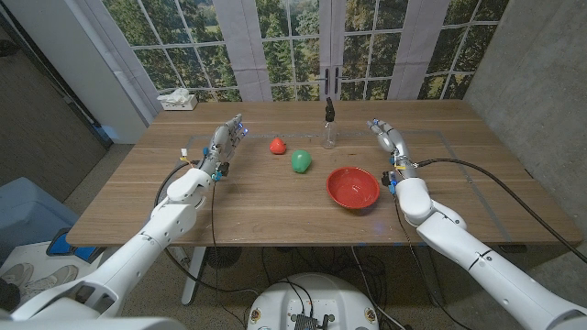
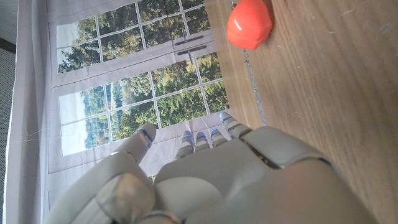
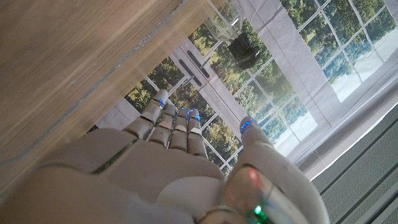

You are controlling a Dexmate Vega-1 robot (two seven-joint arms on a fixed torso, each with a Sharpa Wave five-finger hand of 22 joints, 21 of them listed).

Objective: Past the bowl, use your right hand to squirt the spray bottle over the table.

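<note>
The right hand (image 1: pixel 385 136), fingers apart and empty, could topple the tall bottle (image 1: pixel 329 126) near the counter's (image 1: pixel 275 211) far edge.

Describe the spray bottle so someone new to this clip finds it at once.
Start at the wooden table and look toward its far edge, by the windows. Beyond the red bowl stands the spray bottle, upright, just left of the right hand. It alone is clear with a black spray head; nearby items are solid red or green.
</note>
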